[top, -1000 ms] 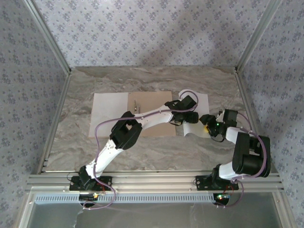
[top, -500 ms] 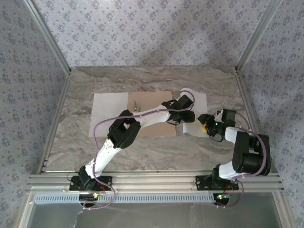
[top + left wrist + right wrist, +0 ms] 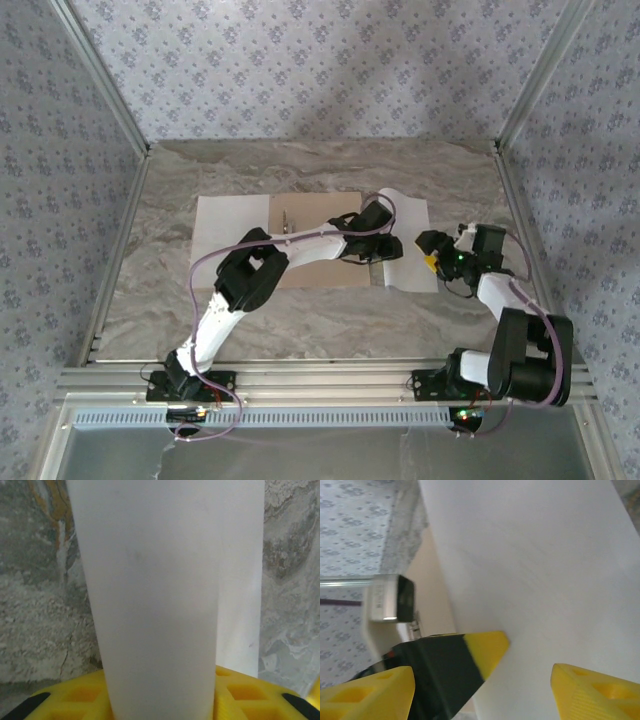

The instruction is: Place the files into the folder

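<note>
The left arm lies across the open folder [image 3: 315, 210], hiding much of its tan half on the marbled table [image 3: 330, 170]. A small metal clip [image 3: 287, 222] shows at the spine. The files [image 3: 412, 270] lie at the folder's 3 o'clock edge, their 12 o'clock end curled upward. The left gripper [image 3: 388, 247] is closing on them, and its wrist view shows a sheet bowing up off a yellow finger [image 3: 250, 695]. The right gripper [image 3: 432, 248], just at 3 o'clock of it, has its jaws spread wide over the paper, which its wrist view makes plain. Since a second ago, the left gripper and files have slid toward 9 o'clock.
</note>
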Robot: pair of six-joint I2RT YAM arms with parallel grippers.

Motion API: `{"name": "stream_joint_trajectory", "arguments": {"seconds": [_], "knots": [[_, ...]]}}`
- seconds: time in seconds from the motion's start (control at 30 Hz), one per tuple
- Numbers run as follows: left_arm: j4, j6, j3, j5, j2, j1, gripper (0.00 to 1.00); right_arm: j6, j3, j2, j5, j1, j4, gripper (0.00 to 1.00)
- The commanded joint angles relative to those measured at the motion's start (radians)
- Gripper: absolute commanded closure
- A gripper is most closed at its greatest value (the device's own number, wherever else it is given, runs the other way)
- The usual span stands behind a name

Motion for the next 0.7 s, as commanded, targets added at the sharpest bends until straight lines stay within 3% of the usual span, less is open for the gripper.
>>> {"name": "stream_joint_trajectory", "arguments": {"seconds": [0.0,0.23,0.4,0.67], "knots": [[0.086,-0.051,-0.036,0.061,-0.081,0.015,0.62,0.036,0.031,-0.048,-0.096,-0.017,-0.041,0.26],[0.106,-0.086,-0.088,0.087,-0.131,0.028,0.67,0.128,0.028,-0.110,-0.204,-0.029,0.003,0.26],[0.149,-0.124,-0.145,0.117,-0.186,0.042,0.68,0.082,0.028,-0.147,-0.182,-0.029,-0.057,0.24],[0.178,-0.146,-0.230,0.174,-0.292,0.073,0.68,0.218,-0.018,-0.148,-0.244,-0.029,0.085,0.21]]}}
